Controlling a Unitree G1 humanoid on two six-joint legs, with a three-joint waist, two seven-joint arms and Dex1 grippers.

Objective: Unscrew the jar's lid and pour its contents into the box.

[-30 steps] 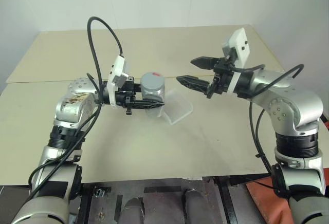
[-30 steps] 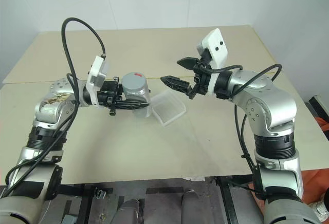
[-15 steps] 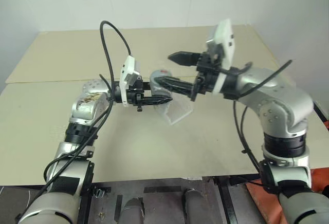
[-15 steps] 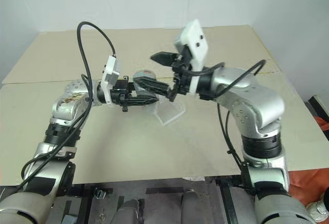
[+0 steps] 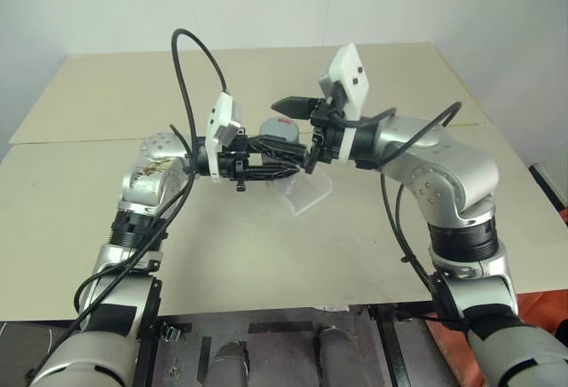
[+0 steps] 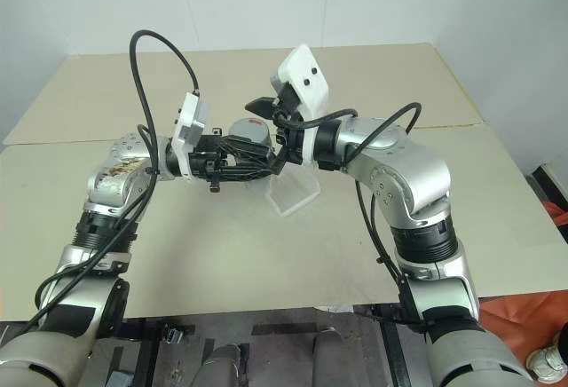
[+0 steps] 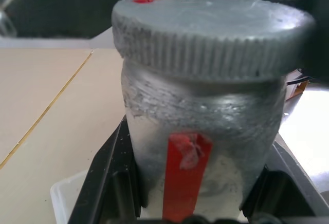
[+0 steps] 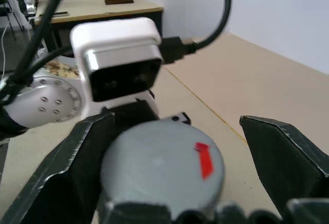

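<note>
1. Moving in from the side, the right gripper is now reaching the jar, with its fingers spread wide on both sides of the lid.
2. The left gripper is pinching the jar tight and holding it up, just above the box.
3. The lid is on, so the robot is getting ready to unscrew it.
4. Next, the right fingers need to squeeze the lid and twist.
</note>
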